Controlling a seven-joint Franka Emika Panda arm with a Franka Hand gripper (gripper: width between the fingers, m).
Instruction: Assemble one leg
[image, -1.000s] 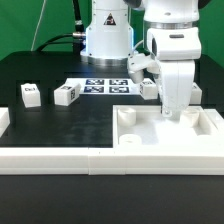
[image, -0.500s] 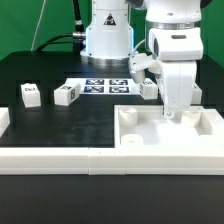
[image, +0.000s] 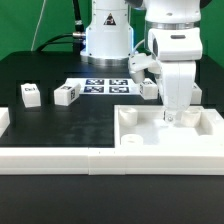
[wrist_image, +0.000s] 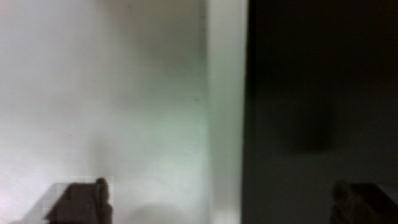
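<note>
**DESK:** Running from the exterior view's left, what stands on the black counter (image: 60, 125)?

**FIELD:** A first leg (image: 30, 95), then a second leg (image: 66, 94) near it, both loose behind the border bar (image: 60, 160). The marker board (image: 105, 86) lies mid-frame. A third leg (image: 148, 88) sits beyond it, close to the Panda arm (image: 172, 55), whose jaws hang low over the square tray-like part (image: 135, 140).

**DESK:** Holding anything?

**FIELD:** No. In the wrist view the two dark fingertips (wrist_image: 79, 203) stand wide apart, with only blurred white and dark surfaces between them.

**DESK:** How would a leg handle?

**FIELD:** By its look, light and rigid. It is a stubby plastic block, smooth enough to slip and small enough to skid or tip if nudged. The likely hold is squarely across two flat opposite sides, around mid-height, leaving the tagged face clear. None appears fitted to the tray-like part yet.
</note>
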